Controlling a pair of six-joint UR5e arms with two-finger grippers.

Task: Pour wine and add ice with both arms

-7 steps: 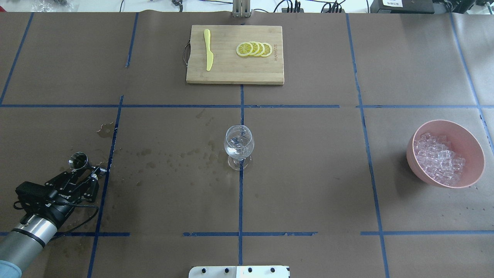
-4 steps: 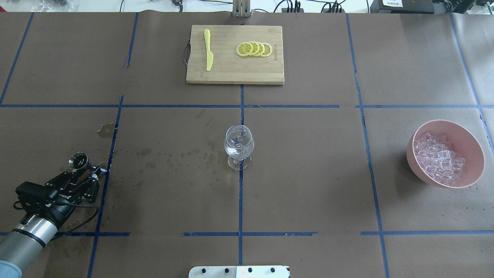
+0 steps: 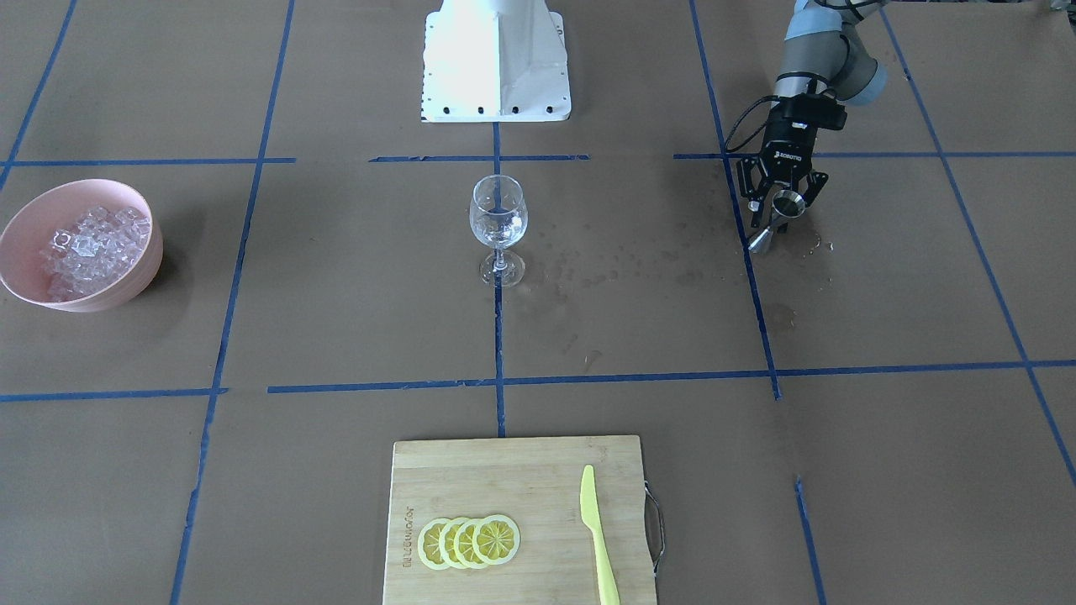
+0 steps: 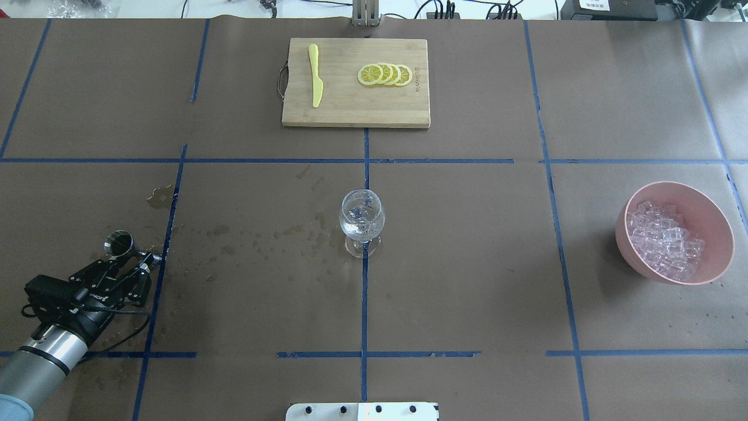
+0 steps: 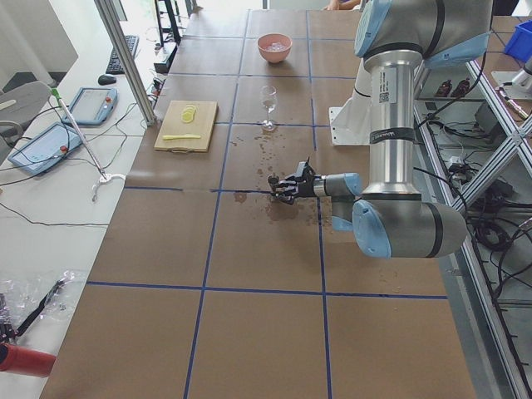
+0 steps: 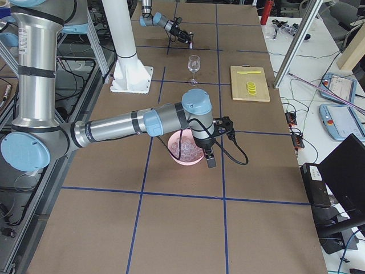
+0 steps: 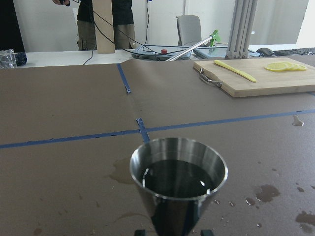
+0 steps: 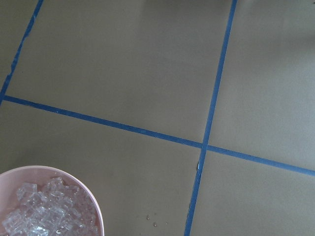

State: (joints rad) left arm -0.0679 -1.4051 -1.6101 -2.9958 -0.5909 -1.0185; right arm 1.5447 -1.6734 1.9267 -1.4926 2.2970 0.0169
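A clear stemmed glass (image 4: pixel 362 225) (image 3: pixel 498 220) stands at the table's centre with a little clear wine low in its bowl. My left gripper (image 4: pixel 142 259) (image 3: pixel 782 214) is part open around a steel jigger (image 4: pixel 118 242) (image 7: pixel 177 177), standing on the paper at the near left. The jigger's cup looks dark and glinting inside. The ice (image 4: pixel 663 240) (image 8: pixel 49 211) lies heaped in a pink bowl (image 4: pixel 716 210) (image 3: pixel 126 281) at the right. Only the exterior right view shows my right gripper (image 6: pixel 210 160), high above the bowl; it is open.
A bamboo cutting board (image 4: pixel 350 108) at the far centre carries lemon slices (image 4: pixel 385 74) and a yellow knife (image 4: pixel 316 76). Dark wet spots (image 4: pixel 263 237) dot the brown paper between jigger and glass. The white pedestal (image 3: pixel 496 59) stands in front of the glass.
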